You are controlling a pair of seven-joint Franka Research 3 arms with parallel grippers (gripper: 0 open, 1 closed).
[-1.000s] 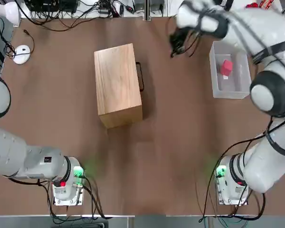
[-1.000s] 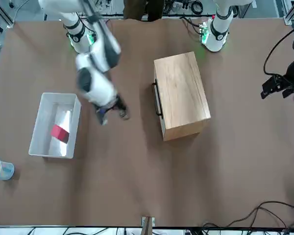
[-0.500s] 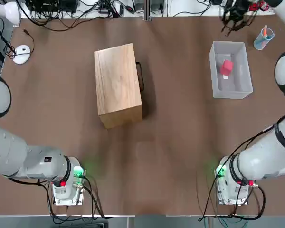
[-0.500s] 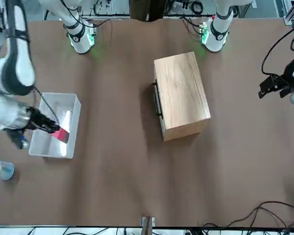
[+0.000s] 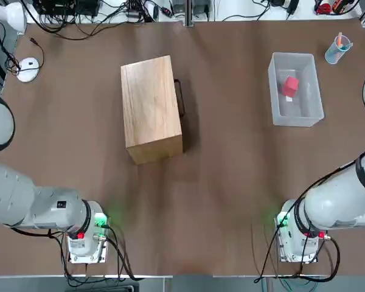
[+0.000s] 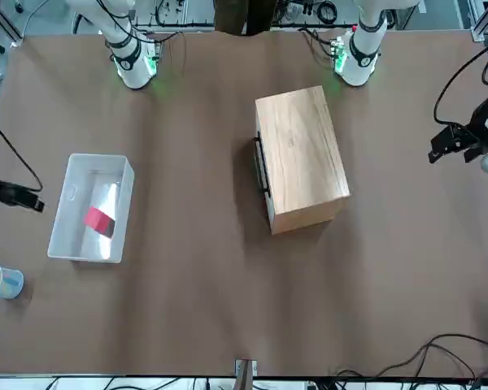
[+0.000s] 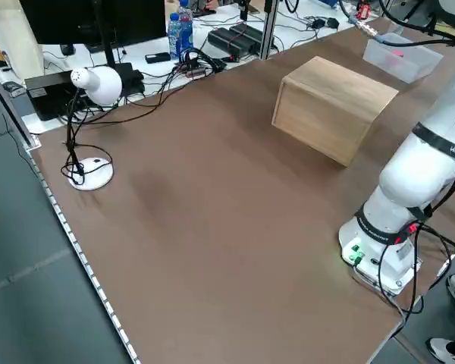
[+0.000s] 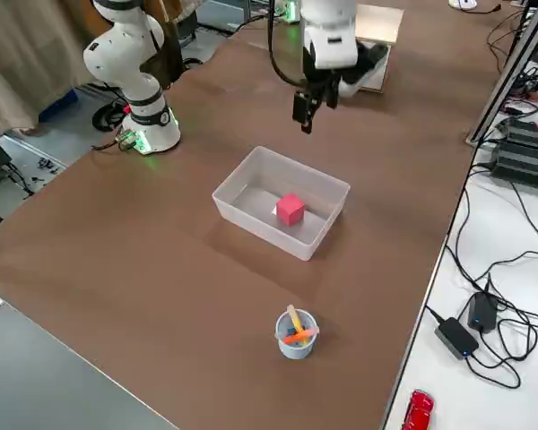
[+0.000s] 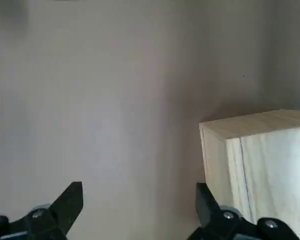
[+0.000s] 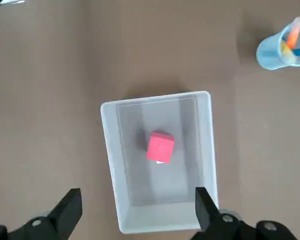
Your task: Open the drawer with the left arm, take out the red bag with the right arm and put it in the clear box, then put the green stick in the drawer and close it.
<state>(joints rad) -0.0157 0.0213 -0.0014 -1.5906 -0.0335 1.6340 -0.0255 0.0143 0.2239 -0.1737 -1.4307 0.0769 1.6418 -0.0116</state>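
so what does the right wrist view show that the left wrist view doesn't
Only right wrist: the clear box with the red bag inside, a light-blue cup holding coloured items, and the right gripper, open near the clear box.
Only left wrist: the wooden box and the parked left gripper, open off to that box's side.
Both: brown tabletop.

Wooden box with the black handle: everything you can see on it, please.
The plain light-wood rectangular box has visible grain and flat faces. A black bar handle is on the side that faces the translucent whitish plastic bin. The drawer front sits in against the box, so it looks shut, though the overhead angle hides any small gap. The box rests on the brown tabletop, slightly askew to its edges. Neither gripper touches it, and nothing lies on top. Its contents are hidden.
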